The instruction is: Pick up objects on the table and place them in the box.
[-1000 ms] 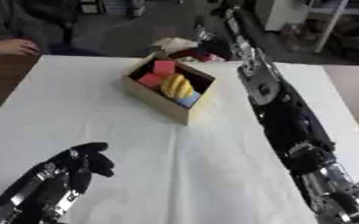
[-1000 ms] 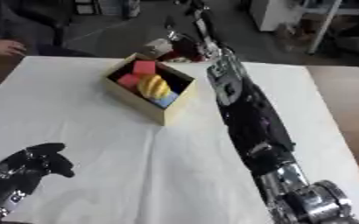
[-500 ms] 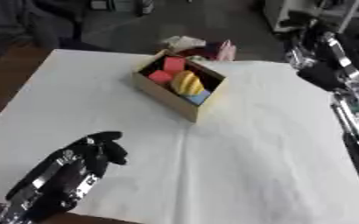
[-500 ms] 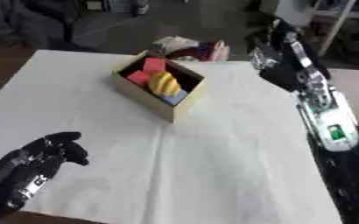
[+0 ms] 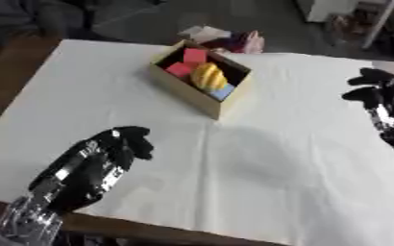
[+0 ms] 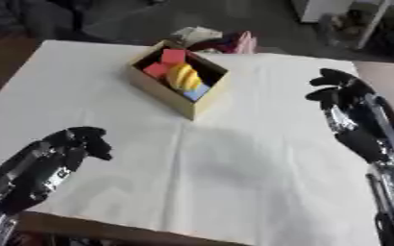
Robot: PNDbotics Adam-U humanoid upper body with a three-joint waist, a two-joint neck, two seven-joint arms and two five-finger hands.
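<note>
The box [image 5: 202,85] sits toward the far middle of the white-covered table [image 5: 276,168] in the left eye view, well apart from both my hands, with red blocks [image 5: 187,62], a yellow piece [image 5: 207,76] and a bit of blue [image 5: 225,91] already inside it. My left hand [image 5: 108,153] hangs over the near left, fingers curled and holding nothing; my right hand [image 5: 377,93] shows at the right edge, also curled on nothing. I see no loose object on the cloth, so my worry is reaching for something that is not there, or catching the box's near corner with an arm and pushing it askew. In the right eye view the box [image 6: 177,79] lies far and left of my right hand [image 6: 339,91], which hovers over the right side of the table, and far and right of my left hand [image 6: 70,144]. Some pale and pink things [image 6: 221,41] lie just beyond the far edge behind the box; I cannot tell what they are, and stretching for them risks knocking the box over.
</note>
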